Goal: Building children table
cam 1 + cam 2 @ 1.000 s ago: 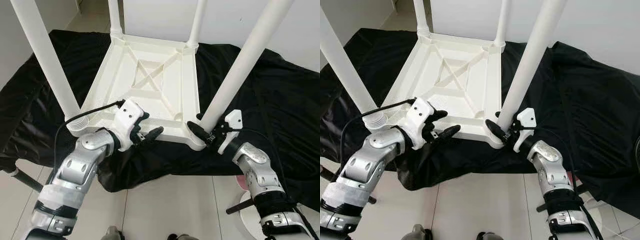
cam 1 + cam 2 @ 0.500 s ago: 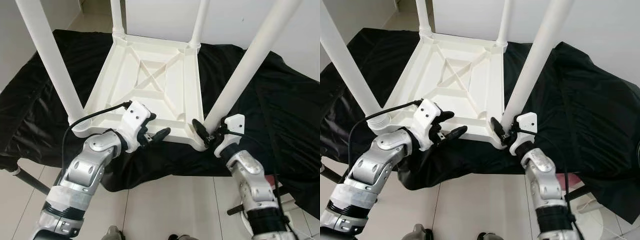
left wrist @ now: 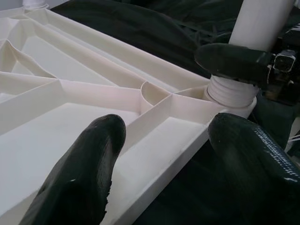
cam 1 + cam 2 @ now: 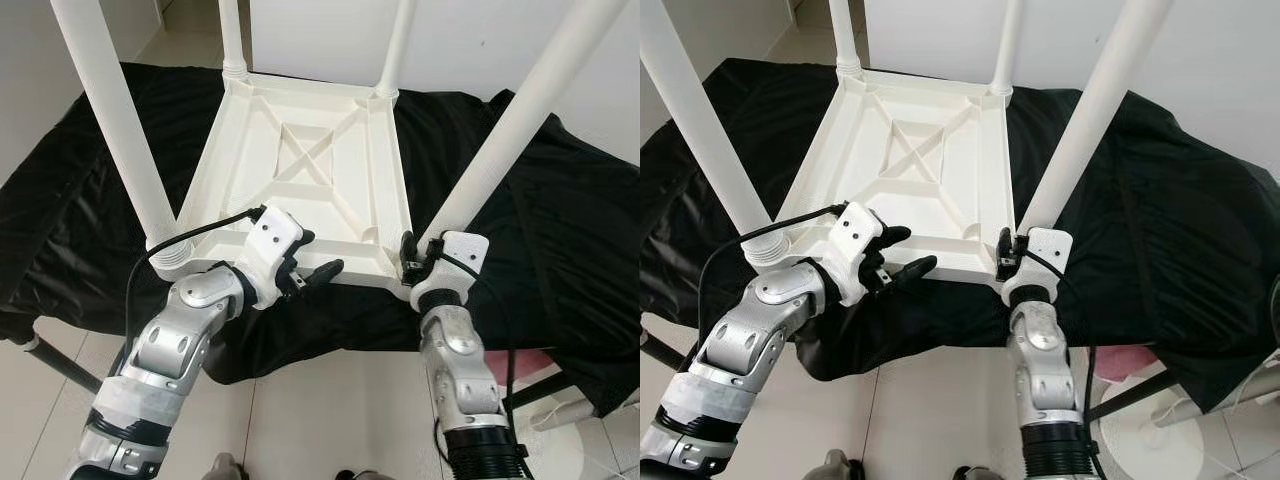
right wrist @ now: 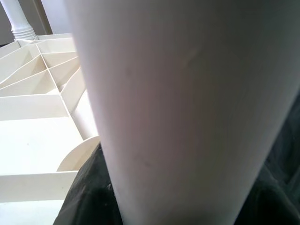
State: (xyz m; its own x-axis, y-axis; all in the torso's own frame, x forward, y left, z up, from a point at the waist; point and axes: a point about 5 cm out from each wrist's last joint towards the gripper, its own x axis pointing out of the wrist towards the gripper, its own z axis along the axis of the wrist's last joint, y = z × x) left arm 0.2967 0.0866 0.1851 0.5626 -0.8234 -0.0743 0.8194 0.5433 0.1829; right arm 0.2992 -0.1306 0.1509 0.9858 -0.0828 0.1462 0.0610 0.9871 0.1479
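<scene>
The white children's table lies upside down on a black cloth, its legs pointing up. My left gripper is open at the near rim, and in the left wrist view the rim passes between its two fingers. My right gripper sits at the threaded base of the near right leg, shut around it. One of its black fingers lies across the front of that leg, and the leg stands very close before the right wrist camera. The near left leg stands in its socket beside my left forearm.
The black cloth hangs over the near edge onto pale floor tiles. A pink object and a white round base lie low on the right. A dark bar slants at the lower left. A white wall stands behind.
My right arm has swung inward, so its wrist now sits straight in front of the near right leg's base. The left gripper has crept a little right along the rim.
</scene>
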